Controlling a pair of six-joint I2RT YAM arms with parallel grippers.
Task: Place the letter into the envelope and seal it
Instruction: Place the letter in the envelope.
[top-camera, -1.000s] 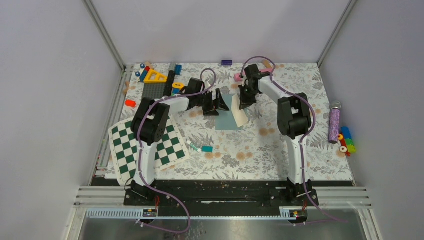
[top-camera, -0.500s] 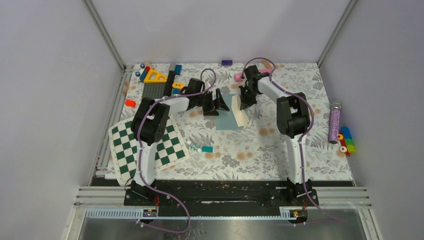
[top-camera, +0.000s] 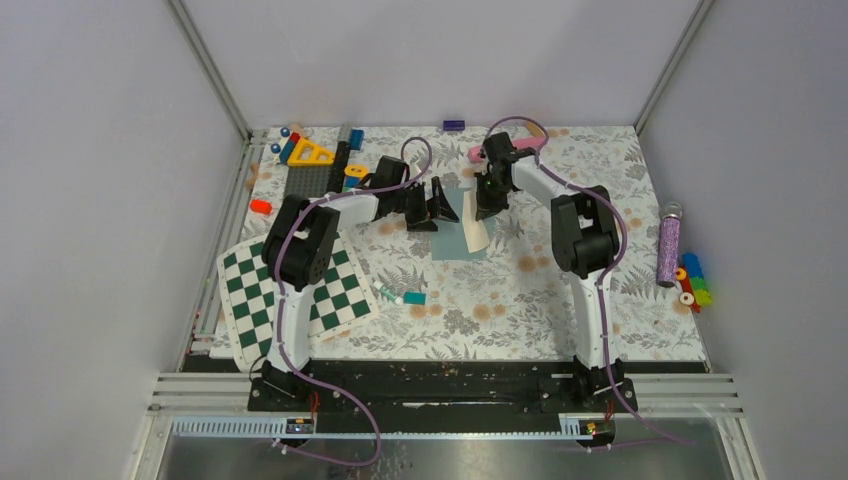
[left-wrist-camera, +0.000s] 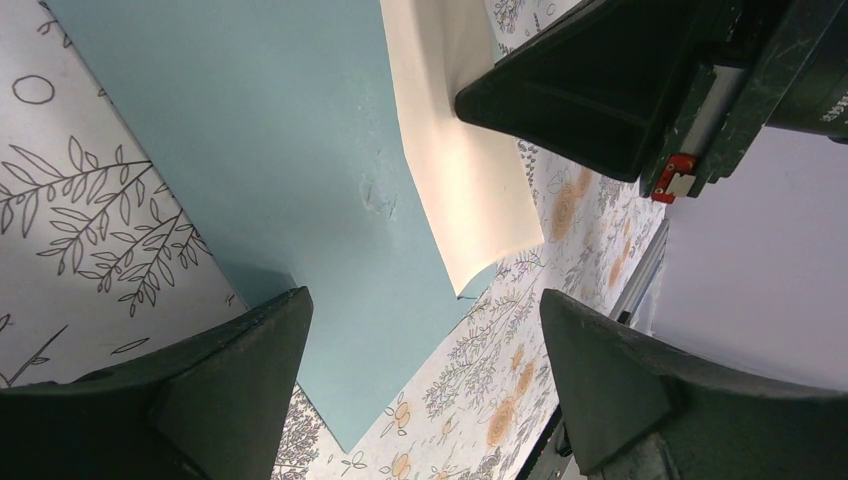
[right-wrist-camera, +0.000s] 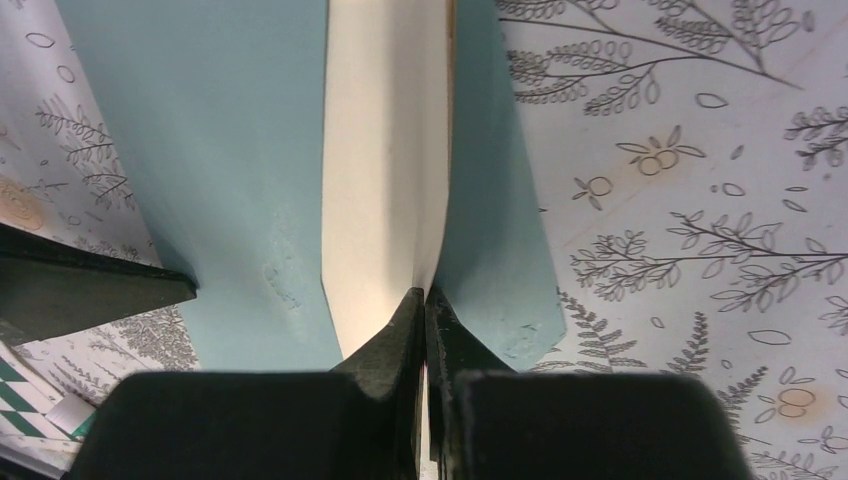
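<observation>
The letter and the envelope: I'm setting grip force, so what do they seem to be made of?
The letter: thin cream paper, matte; it bends into a soft fold where the right gripper pinches it. The envelope: teal-blue paper, perhaps light card, matte; it lies flat and shows a small crumpled dent.
</observation>
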